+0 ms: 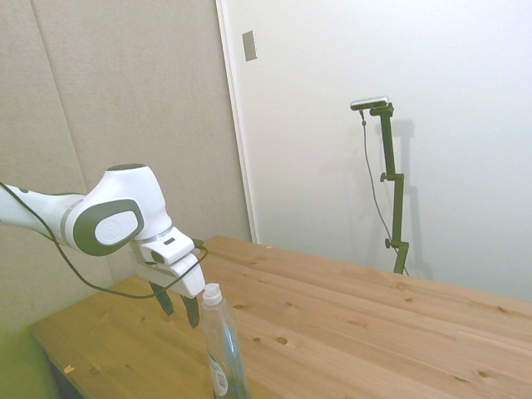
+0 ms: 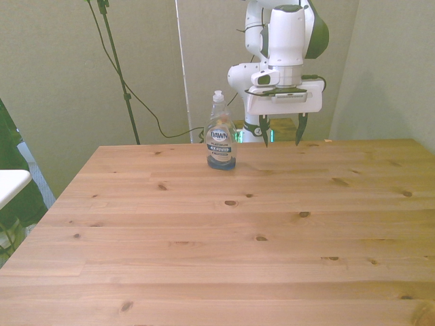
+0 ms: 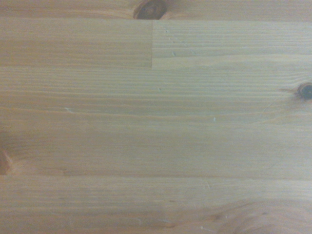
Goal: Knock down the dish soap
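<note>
The dish soap (image 2: pixel 221 136) stands upright on the wooden table (image 2: pixel 224 231) near its far edge, a slim clear bottle with a white cap, a printed label and a little bluish liquid at the bottom. In the side view the dish soap (image 1: pixel 222 345) rises at the bottom of the picture. My gripper (image 2: pixel 281 137) hangs open just above the table, a short way toward the front view's right of the bottle and apart from it. Seen from the side, the gripper (image 1: pixel 177 307) points down behind the bottle's cap. The wrist view holds only bare wood (image 3: pixel 156 117).
A pale wall and a white door frame (image 1: pixel 237 125) stand behind the table. A dark cable (image 2: pixel 146 109) hangs down behind the far edge. At the front view's left edge a white surface (image 2: pixel 10 183) and dark green cloth show beside the table.
</note>
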### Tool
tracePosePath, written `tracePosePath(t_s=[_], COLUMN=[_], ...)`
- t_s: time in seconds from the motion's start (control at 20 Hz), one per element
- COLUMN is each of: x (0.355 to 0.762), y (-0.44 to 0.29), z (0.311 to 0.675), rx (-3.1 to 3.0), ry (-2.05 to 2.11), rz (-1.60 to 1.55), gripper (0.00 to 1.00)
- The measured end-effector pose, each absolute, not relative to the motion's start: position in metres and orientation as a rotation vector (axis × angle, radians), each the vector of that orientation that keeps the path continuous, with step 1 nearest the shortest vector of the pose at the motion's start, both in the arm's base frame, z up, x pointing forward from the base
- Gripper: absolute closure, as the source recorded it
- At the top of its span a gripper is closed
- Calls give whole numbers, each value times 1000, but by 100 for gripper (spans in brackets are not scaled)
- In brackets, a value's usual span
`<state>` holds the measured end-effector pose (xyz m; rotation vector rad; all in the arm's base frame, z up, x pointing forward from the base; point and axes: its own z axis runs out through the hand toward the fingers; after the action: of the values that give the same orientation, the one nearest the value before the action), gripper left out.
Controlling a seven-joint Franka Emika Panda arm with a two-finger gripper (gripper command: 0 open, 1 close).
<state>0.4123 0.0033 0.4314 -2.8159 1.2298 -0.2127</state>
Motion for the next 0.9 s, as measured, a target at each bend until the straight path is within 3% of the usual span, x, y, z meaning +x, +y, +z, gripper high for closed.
tracePosePath(t_s=[0.1, 0.15, 0.55, 0.9], x=[412, 411, 367, 317], y=[5, 9, 47, 42], z=[431, 430, 424, 476], rx=[-2820, -2829, -2856, -2757], ry=[1226, 1214, 1182, 1307], rz=[-208, -197, -224, -366], gripper=[0, 100, 100, 100])
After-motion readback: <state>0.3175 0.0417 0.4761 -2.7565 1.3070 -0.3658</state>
